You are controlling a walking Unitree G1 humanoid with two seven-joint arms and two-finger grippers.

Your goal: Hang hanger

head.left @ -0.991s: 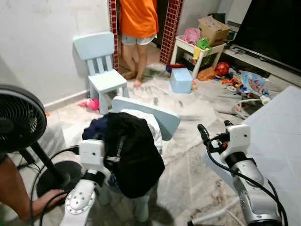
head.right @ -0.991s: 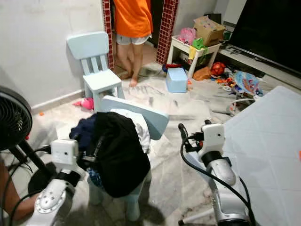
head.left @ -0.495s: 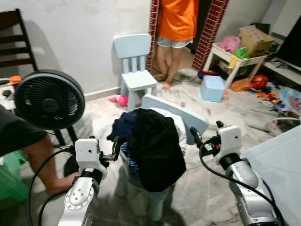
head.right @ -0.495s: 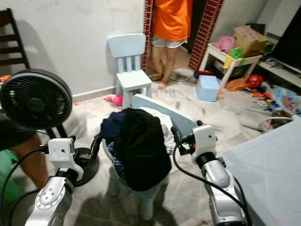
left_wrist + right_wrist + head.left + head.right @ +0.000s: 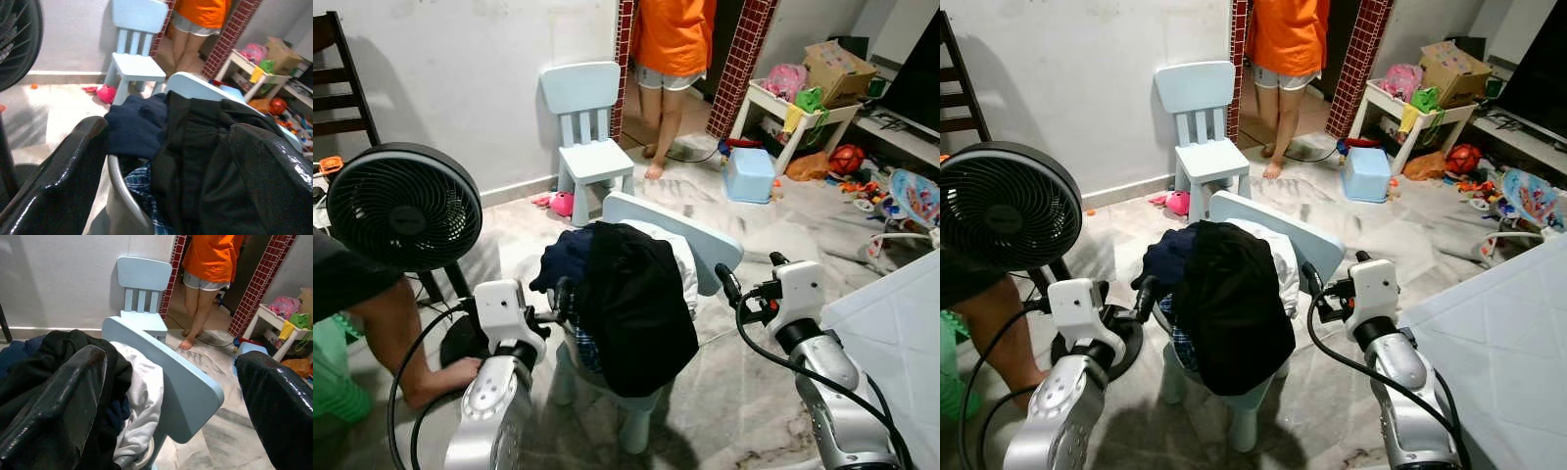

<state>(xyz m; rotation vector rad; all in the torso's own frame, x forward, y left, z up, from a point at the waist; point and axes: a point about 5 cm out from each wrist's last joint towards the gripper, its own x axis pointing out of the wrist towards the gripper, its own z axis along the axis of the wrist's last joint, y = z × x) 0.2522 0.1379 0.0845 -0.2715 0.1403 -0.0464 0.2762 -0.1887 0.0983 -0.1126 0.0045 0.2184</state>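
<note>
Both hands, left hand (image 5: 560, 297) and right hand (image 5: 744, 284), were wide open beside the black garment pile (image 5: 631, 304) on the pale blue plastic chair (image 5: 690, 240).

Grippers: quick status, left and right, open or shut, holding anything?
Left gripper: open, holding nothing, fingers at the left edge of the clothes pile.
Right gripper: open, holding nothing, facing the light blue chair.

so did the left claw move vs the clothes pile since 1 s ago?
Cannot tell. The left claw sits at the left edge of the clothes pile, as before; the camera swung, so small shifts can't be separated.
</note>
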